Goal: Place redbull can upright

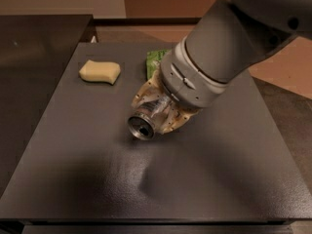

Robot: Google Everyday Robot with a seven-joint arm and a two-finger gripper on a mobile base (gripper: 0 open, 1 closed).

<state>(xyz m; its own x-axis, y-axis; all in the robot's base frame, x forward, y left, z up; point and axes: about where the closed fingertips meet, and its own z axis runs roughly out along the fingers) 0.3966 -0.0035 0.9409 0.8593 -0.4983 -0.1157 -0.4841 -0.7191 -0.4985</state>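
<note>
The redbull can [143,125] is held tilted above the dark table [87,179], its silver end with the pull-tab facing the camera and down to the left. My gripper [156,112] is shut on the can, its pale fingers [173,123] wrapped around the can's body. The large grey arm reaches in from the upper right and hides most of the can's body. The can casts a soft shadow on the table just below it.
A yellow sponge [100,71] lies at the table's back left. A green snack bag [154,62] lies behind the gripper, partly hidden by the arm. A second dark surface [39,38] adjoins on the left. Floor shows to the right.
</note>
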